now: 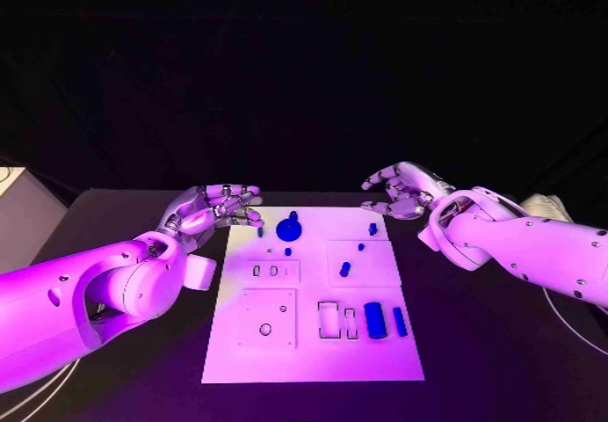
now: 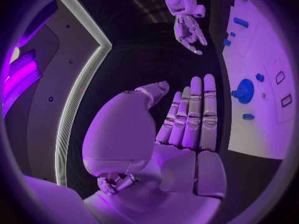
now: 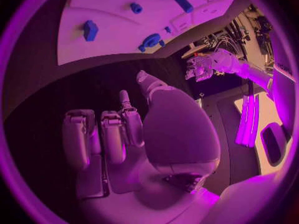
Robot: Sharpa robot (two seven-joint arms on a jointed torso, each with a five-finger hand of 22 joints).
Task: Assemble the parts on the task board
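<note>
The task board (image 1: pixel 310 352) lies flat in the middle of the black tabletop (image 1: pixel 507 352), a white plate with its long sides running from the near edge toward the far edge. At the board's far-left corner the left hand (image 1: pixel 213 208) hovers well clear of the plate, released, its fingers stretched out side by side and holding nothing; the left wrist view shows those fingers (image 2: pixel 194 115) straight and close together, with the board's edge just beside them. Off the far-right corner the right hand (image 1: pixel 403 191) hangs above the bare tabletop, also holding nothing, its fingers apart and curled loosely downward; in the right wrist view its fingers (image 3: pixel 111 134) bend toward the palm, with the board beyond them. On the board, the largest blue part is a round disc (image 1: pixel 290 230) with a short stem, near the far edge and close to the left hand. Next in size is a thick blue cylinder (image 1: pixel 375 319) lying along the board toward the near-right, with a thinner blue bar (image 1: pixel 401 321) just beside it, nearer the right edge. Left of the cylinder are two empty rectangular slots (image 1: pixel 329 319). A small blue peg (image 1: pixel 344 269) stands near the middle of the board, another small peg (image 1: pixel 372 229) stands toward the far-right corner, and a tiny blue piece (image 1: pixel 261 232) sits just left of the disc.
</note>
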